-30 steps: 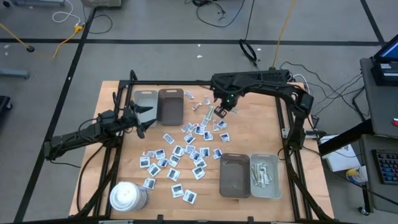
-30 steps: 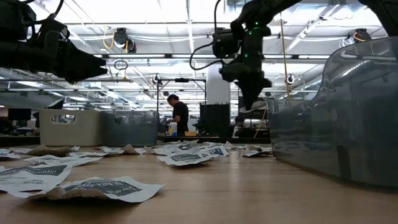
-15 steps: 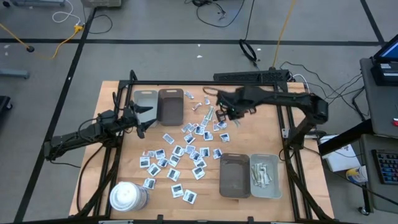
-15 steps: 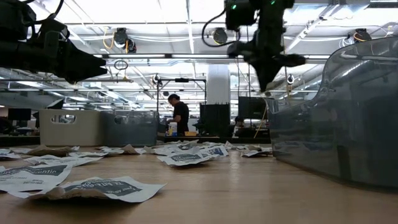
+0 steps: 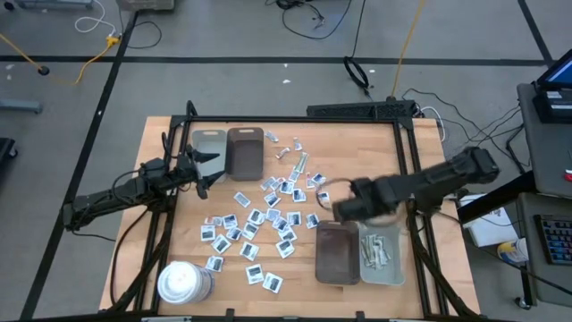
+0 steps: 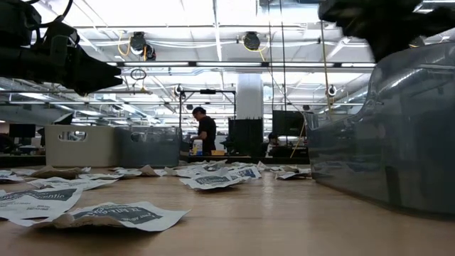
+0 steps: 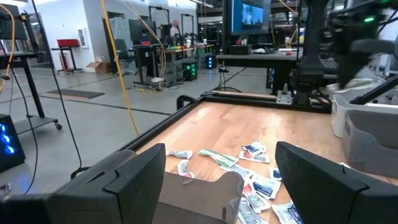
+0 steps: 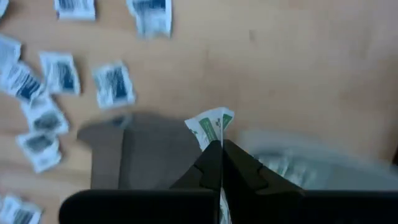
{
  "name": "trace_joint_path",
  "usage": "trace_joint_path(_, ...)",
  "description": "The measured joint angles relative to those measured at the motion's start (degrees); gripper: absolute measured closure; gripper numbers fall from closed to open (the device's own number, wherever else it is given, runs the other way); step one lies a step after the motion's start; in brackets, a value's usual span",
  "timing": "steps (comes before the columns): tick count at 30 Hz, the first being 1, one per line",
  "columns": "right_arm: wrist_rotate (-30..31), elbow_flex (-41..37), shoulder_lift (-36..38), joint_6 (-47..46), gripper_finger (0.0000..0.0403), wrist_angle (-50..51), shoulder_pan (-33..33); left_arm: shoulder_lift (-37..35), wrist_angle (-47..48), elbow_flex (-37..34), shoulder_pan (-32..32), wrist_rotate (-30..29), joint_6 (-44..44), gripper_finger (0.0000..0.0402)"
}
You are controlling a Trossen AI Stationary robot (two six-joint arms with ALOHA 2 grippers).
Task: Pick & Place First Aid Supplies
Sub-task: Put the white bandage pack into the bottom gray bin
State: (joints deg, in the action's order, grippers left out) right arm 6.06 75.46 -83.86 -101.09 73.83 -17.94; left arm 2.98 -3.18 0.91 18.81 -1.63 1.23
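The right gripper (image 5: 344, 207) has swung away from the far cluster of supplies, where it was a second ago, and now hangs over the near right corner of the surface (image 5: 357, 170), just above the brown tray (image 5: 336, 253) and the grey tray (image 5: 380, 250) beside it. Its fingers are pinched fully together on a pale whitish-green wrapped strip (image 8: 211, 126), whose end sticks up between them in the right wrist view. The pick therefore looks done and the carry nearly so; the grey tray already holds several strips, which suggests that it is the destination, and the release is not yet made.

The left gripper (image 5: 202, 167) has not moved: it waits with its fingers spread wide and empty beside the far pair of trays (image 5: 229, 150).

The white packets (image 5: 255, 219) with dark-blue print lie scattered across the middle of the surface, with a few more strips at the far edge. In the low view the nearest packets carry blue lettering, but it is too blurred to read. The strip's green marks cannot be read either.
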Motion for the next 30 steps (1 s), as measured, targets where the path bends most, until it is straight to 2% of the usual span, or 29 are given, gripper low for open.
trace_joint_path(7,-0.26,0.0,0.64,-18.64,0.0403,3.39,-14.47,0.0,0.0,-0.01,0.01,0.0,0.0,0.0096)
trace_joint_path(11,-0.88,-1.22,0.43,-25.04,0.0403,3.56,-19.6,0.0,0.0,-0.02,0.0,0.0,0.0,0.0096)
trace_joint_path(15,-3.0,-6.41,0.27,-25.8,0.0403,-1.8,-21.17,0.0,0.0,0.0,0.02,0.0,0.0,0.0096)
trace_joint_path(23,-3.21,-16.14,0.28,-26.42,0.0398,-10.44,-21.61,0.0,0.0,0.0,0.02,0.0,0.0,0.0096)
trace_joint_path(27,-3.0,-16.59,0.33,-26.28,0.0366,-11.0,-21.61,0.0,0.0,-0.02,0.01,0.0,0.0,0.0096)
trace_joint_path(30,-2.91,-16.59,0.31,-25.65,0.0325,-11.04,-21.74,0.0,0.0,0.0,0.02,0.0,0.0,0.0096)
